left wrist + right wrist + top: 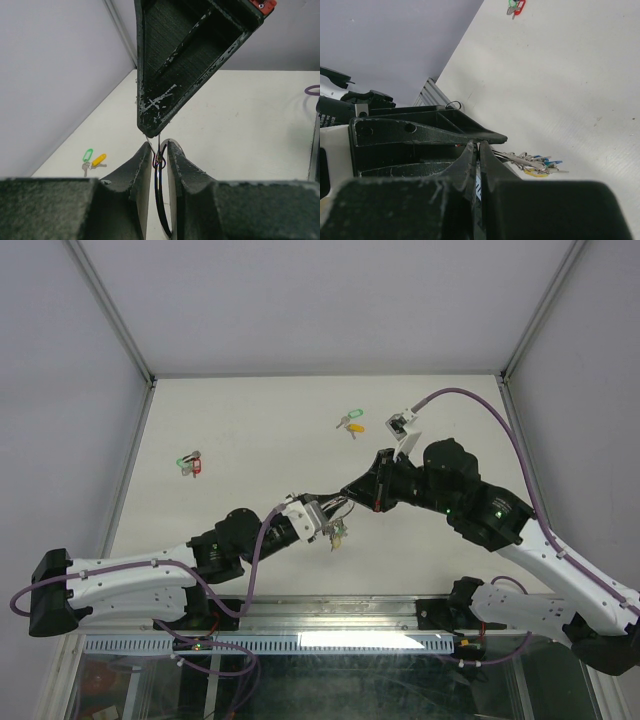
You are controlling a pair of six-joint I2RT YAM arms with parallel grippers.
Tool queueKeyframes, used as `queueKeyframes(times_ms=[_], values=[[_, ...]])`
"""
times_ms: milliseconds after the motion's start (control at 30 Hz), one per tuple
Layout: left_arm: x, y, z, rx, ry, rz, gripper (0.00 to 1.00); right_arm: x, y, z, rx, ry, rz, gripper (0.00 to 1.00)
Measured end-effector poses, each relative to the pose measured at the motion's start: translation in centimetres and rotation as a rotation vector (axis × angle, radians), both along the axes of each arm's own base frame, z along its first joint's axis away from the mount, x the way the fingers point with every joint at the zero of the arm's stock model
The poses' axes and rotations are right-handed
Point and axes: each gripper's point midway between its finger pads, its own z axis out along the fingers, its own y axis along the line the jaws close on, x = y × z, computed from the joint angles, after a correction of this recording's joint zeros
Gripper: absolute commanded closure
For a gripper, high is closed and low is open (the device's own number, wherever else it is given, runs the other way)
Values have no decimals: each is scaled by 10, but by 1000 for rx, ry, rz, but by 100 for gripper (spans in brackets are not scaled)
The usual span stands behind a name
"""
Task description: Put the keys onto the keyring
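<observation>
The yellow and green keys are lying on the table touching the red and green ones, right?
Not touching. The yellow and green keys lie on the table well apart from the red and green ones; the top view shows the gap.

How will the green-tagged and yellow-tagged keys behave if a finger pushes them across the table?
The keys lie flat on the table, so they would probably slide, not roll. They look small and thin, so likely light and easily turned. The smooth table may let them skid.
</observation>
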Motion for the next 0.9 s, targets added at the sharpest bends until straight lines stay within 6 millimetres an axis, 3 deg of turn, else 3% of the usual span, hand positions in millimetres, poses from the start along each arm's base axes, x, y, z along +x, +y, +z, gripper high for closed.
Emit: queueKeyframes(times_ms=[367,633,900], values=[[0,0,-1,5,2,3,81,0,0,0,0,0,0,100],[1,2,4,-4,0,10,72,0,0,0,-1,0,0,100],[2,3,7,-8,0,17,93,0,0,0,1,-2,-1,100]])
